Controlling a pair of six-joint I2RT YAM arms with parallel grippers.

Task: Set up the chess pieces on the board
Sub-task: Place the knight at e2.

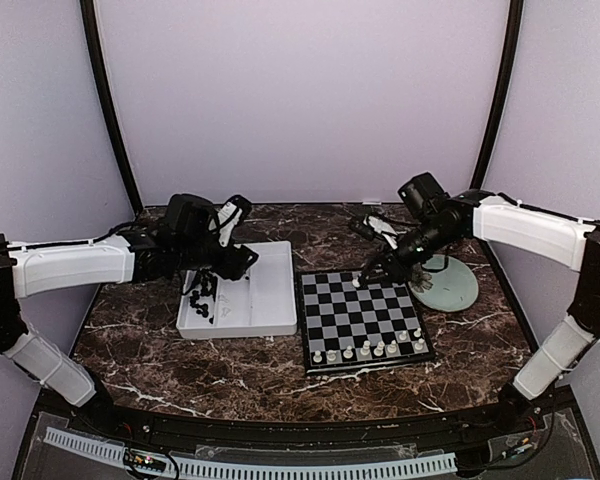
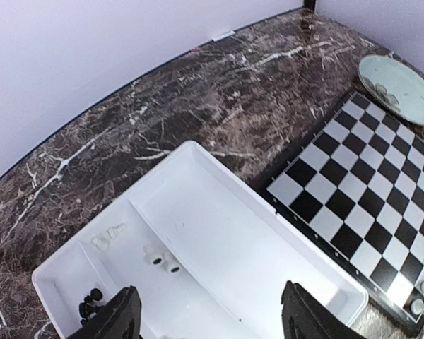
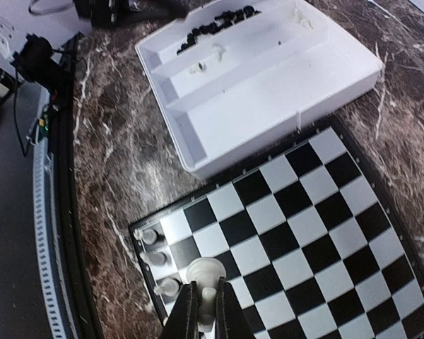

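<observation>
Chess pieces [image 1: 378, 349] are tiny rounded figures. A row of white ones stands along the near edge of the board [image 1: 360, 310], a flat glossy square of black and silver-grey checks with a thin dark rim. It sits around the middle of the table [image 1: 230, 375], which is a dark brown marble-look top with white veins. Just left of the board is a white rectangular tray [image 1: 270, 290] with smooth walls and dividers. A heap of black pieces [image 1: 202, 305] lies in its left compartment, and a couple of loose white pieces [image 2: 162, 260] sit in the next one over. A pale green round plate [image 1: 450, 290] sits off the board's far right corner, with a few pale bits on it too small to make out. My right arm [image 1: 530, 230] comes in from the right edge of the table, passing over the plate. My right gripper [image 3: 208, 311] points down above the board, pinching a wide-based white piece [image 3: 206, 272] by its upper part; can't tell which square it's over. My left arm [image 1: 75, 265] stretches in from the left edge, wrist tipped down over the tray. My left gripper [image 2: 212, 321] has its fingers [image 2: 120, 318] spread wide with nothing between them, and the black pieces are just off the left finger.
</observation>
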